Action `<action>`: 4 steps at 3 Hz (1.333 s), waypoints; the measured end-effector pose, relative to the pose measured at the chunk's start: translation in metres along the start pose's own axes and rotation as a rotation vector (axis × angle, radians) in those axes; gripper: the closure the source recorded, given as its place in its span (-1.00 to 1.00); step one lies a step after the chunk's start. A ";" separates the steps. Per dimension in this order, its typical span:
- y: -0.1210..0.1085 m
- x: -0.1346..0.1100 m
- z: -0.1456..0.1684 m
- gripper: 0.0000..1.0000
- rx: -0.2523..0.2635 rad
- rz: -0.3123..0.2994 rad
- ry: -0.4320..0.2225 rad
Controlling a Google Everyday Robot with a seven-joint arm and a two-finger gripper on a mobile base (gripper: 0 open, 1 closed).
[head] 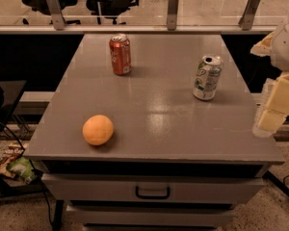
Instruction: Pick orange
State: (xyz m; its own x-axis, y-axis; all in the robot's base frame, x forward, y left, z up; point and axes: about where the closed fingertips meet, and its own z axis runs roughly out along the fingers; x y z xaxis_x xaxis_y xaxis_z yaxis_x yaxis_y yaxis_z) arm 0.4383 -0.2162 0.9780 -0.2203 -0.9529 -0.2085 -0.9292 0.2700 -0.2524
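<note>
Held off to the right of the grey table point(164, 121), the gripper point(271, 110) is seen beside the tabletop's right edge, outside its rim and partly cut off by the border of the camera view. It is open.

The orange point(98, 130) is found on the near left part of the tabletop, close to the front edge and well apart from the gripper (a little over half the width of the top lies between them). A red soda can point(120, 55) is stood upright towards the far side, behind the orange. A green-and-white can point(206, 77), dented near its top, is placed on the right half and is the thing nearest the gripper, though apart from it.

Below the top, a drawer with a dark handle point(152, 192) is seen. A crumpled wrapper point(17, 167) is left on the floor at the left.
</note>
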 end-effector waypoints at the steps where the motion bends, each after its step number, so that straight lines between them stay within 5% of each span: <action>1: 0.000 0.000 0.000 -1.00 0.000 0.000 0.000; 2: -0.005 -0.017 0.001 -1.00 -0.005 -0.034 -0.031; 4: -0.010 -0.100 0.019 -1.00 -0.035 -0.168 -0.134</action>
State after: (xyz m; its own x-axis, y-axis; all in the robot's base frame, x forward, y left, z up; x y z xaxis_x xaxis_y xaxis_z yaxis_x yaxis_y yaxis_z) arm 0.4747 -0.1212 0.9836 -0.0223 -0.9566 -0.2904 -0.9597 0.1018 -0.2619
